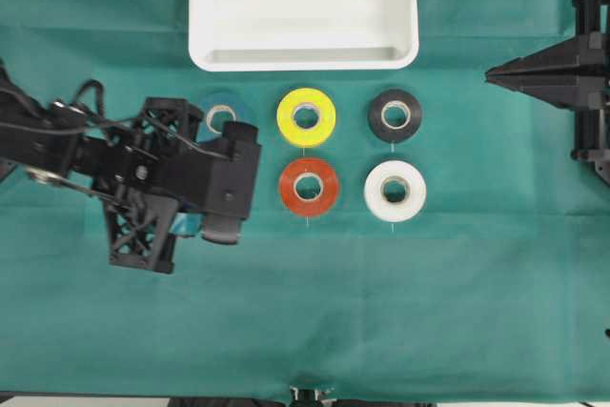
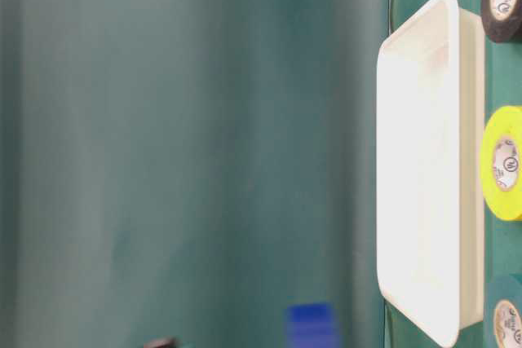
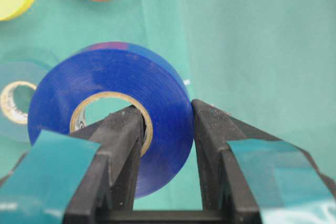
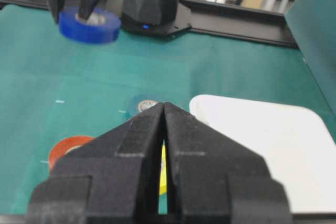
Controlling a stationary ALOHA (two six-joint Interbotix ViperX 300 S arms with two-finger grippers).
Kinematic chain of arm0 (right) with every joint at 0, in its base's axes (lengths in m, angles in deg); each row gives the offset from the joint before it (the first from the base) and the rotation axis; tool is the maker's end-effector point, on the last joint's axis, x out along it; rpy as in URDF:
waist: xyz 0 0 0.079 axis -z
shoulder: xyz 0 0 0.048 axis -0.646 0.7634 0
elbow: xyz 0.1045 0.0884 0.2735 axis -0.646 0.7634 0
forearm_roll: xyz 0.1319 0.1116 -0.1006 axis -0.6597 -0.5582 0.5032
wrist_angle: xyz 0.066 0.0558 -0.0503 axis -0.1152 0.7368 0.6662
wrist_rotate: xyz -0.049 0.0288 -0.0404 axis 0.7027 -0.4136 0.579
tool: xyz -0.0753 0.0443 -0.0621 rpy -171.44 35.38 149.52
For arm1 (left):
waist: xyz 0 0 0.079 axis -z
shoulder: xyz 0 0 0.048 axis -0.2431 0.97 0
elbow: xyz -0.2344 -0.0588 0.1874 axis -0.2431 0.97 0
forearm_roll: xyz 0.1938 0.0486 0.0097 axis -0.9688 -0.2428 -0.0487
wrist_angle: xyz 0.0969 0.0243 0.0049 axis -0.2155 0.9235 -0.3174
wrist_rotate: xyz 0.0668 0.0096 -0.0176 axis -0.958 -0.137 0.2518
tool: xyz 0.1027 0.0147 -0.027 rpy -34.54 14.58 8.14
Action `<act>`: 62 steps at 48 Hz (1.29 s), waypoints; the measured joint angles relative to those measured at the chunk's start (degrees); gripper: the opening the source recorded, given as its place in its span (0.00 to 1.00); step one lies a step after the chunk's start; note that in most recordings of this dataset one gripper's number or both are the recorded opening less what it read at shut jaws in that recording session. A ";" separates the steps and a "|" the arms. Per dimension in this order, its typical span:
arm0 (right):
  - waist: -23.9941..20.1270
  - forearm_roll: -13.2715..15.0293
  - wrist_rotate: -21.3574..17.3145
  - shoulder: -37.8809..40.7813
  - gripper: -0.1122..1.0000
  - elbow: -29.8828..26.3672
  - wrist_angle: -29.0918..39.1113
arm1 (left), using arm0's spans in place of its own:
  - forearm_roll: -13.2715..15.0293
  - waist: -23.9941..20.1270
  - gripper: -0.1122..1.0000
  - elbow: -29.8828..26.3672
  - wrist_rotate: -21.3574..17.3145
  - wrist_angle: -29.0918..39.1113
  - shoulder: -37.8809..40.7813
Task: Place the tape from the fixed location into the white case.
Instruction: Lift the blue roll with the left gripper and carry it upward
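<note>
Left gripper (image 3: 168, 129): I see its jaws clamped on the tape (image 3: 113, 111), one inside the core, lifted clear of the desk (image 3: 252, 40).
Right gripper (image 4: 164, 109): jaws closed, empty.

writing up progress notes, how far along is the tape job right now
Done: the left gripper has the blue tape pinched through its core and off the cloth. In hand: carrying it. Left: lowering it into the white case, which holds nothing yet. The right gripper is shut, off to the side.
</note>
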 measured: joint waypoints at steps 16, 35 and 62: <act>0.09 0.09 0.00 0.00 0.10 0.00 0.09 | -0.09 0.00 0.32 -5.45 0.00 7.73 -2.99; 0.09 0.09 0.00 0.00 0.11 -0.09 0.44 | -0.26 0.00 0.32 -7.03 -0.09 9.58 -2.90; 0.09 0.00 0.00 0.00 0.11 -0.09 0.53 | -0.26 0.00 0.32 -7.03 -0.09 9.58 -2.99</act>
